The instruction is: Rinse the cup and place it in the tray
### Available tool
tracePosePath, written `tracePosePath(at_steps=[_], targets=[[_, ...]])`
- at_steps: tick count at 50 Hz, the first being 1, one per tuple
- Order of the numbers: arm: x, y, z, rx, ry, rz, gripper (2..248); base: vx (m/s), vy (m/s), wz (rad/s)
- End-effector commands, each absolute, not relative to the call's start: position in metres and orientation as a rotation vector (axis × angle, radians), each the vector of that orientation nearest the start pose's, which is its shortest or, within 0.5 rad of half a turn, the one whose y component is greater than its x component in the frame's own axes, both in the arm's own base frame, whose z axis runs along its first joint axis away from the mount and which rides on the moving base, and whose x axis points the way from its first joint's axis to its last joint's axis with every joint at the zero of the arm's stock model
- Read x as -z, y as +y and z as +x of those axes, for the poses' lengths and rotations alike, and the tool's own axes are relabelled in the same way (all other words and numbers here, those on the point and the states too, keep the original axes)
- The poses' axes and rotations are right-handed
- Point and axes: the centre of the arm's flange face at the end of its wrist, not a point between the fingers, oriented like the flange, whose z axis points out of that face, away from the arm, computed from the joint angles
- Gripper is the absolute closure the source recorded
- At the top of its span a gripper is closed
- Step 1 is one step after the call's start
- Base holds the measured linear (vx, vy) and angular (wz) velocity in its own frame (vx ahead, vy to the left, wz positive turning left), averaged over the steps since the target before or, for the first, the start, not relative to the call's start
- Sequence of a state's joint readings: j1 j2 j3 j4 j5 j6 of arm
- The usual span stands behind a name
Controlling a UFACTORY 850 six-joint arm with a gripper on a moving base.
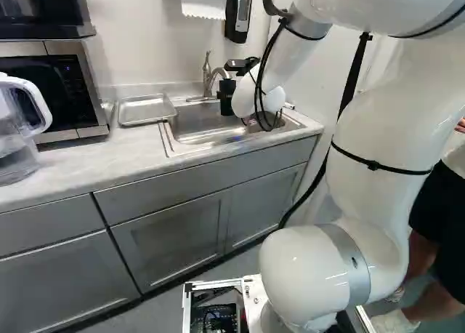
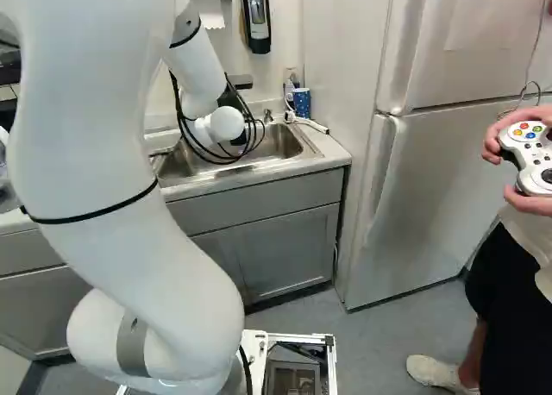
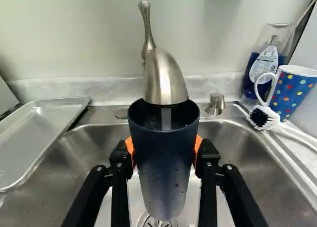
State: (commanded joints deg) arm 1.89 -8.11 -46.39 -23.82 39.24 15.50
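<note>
In the left base view my gripper is over the sink, at the faucet. The wrist view shows a tall dark blue cup upright, its mouth directly under the faucet head. A stream of water runs down into it. My gripper is shut on the cup, with orange pads pressing it from both sides. Droplets cling to the cup's wall. The metal tray lies on the counter beside the sink.
A blue dotted mug, a white brush and a soap bottle stand or lie on the sink's other side. Near the tray are a microwave and a clear pitcher. A fridge is beside the counter.
</note>
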Motion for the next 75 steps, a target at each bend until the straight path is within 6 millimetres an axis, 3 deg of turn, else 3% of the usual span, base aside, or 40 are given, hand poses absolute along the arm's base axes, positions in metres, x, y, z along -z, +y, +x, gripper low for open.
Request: tracePosePath(at_steps=[30,75], targets=[[-0.486,0.040,0.519,1.795,-0.340,-2.320,125,0.000,0.000,0.000],[-0.486,0.046,0.500,1.783,-0.352,-2.317,125,0.000,0.000,0.000]])
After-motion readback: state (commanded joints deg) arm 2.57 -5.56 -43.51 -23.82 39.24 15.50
